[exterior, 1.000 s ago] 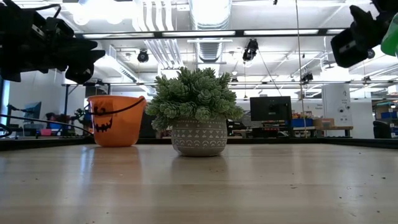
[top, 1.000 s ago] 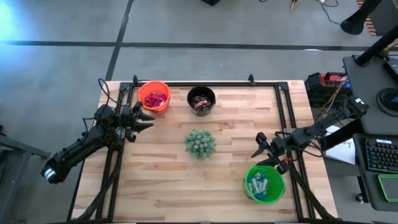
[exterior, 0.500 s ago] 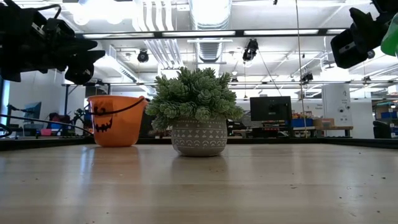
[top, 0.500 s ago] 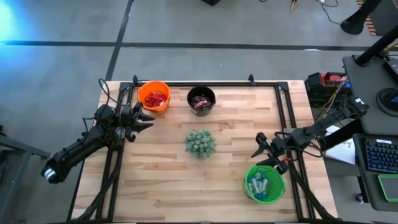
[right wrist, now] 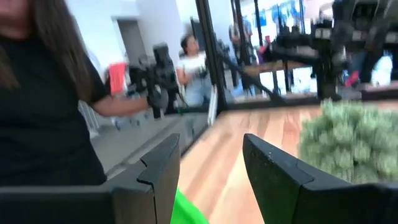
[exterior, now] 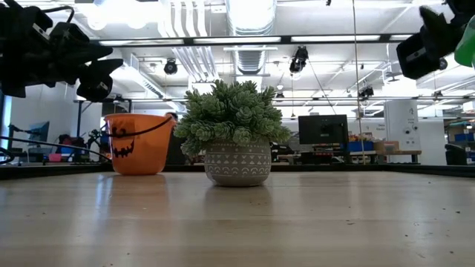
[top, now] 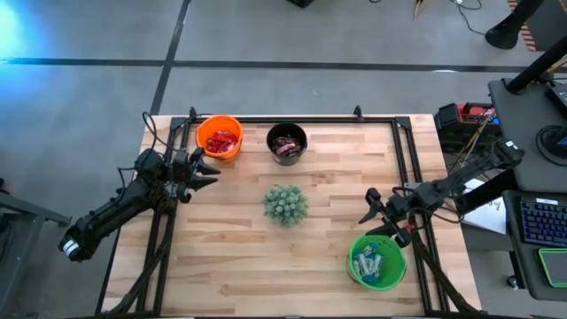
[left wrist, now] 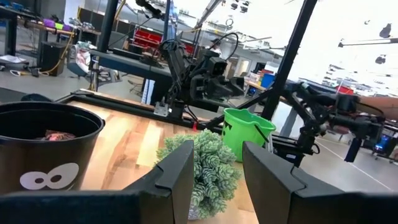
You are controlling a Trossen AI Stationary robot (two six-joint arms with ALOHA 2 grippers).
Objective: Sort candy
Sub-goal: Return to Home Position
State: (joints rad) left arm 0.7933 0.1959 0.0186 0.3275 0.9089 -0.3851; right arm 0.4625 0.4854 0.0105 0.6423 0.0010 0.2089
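The candy lies in three buckets. Red pieces fill the orange bucket and dark brown ones the black bucket, both at the far edge. Light blue ones are in the green bucket at the near right. My left gripper hovers open at the table's left edge, just near of the orange bucket. My right gripper hovers open right of the plant, just beyond the green bucket. Nothing is between the fingers of either in the wrist views.
A spiky green plant in a grey pot stands at the table's middle, between the two grippers. A black frame rail runs along the table's far edge and sides. A person in black stands close at the table's near side.
My left gripper has rolled a little about the line it points along, without leaving its place. The buckets and the plant stand as before.
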